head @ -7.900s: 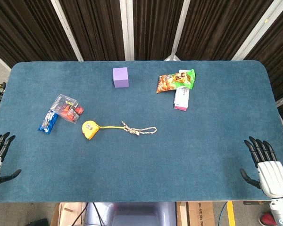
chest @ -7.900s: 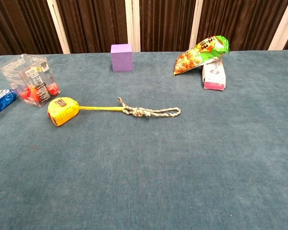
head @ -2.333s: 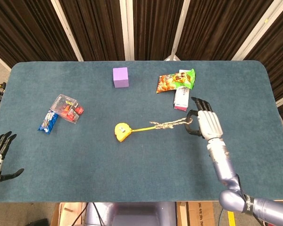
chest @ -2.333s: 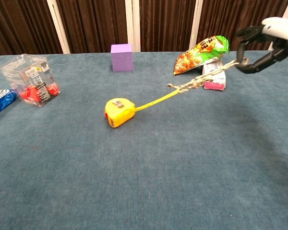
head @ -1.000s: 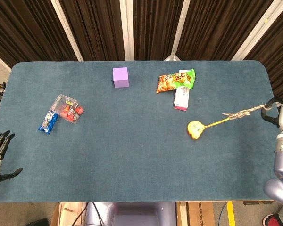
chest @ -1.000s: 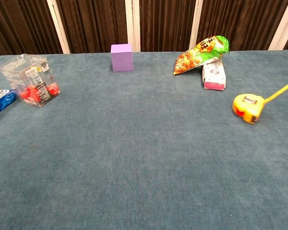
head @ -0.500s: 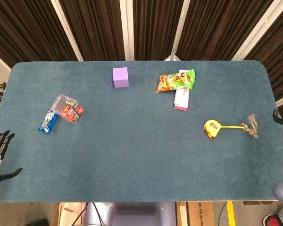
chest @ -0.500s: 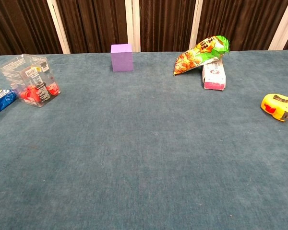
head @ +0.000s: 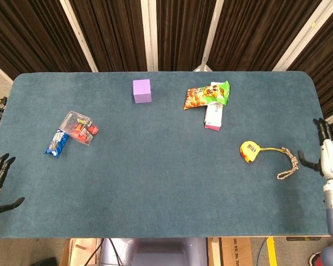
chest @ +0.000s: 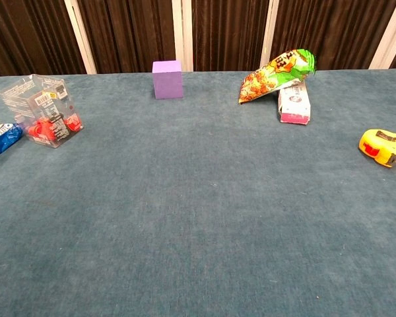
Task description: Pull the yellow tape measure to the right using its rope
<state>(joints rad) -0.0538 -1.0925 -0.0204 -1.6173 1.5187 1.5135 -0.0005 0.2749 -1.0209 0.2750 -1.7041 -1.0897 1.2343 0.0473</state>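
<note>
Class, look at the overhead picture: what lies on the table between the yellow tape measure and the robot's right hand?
The rope, seen in the head view, between tape measure and right hand.

Blue felt table (head: 166, 188), yellow tape measure (head: 248, 150) with rope (head: 288, 163), purple cube (head: 142, 90), snack bag (head: 206, 95), clear box (head: 77, 127)

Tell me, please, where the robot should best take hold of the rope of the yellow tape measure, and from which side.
Probably the free looped end of the rope, from the right with the right hand. That end lies slack on the table, farthest along the rope from the yellow tape measure.
</note>
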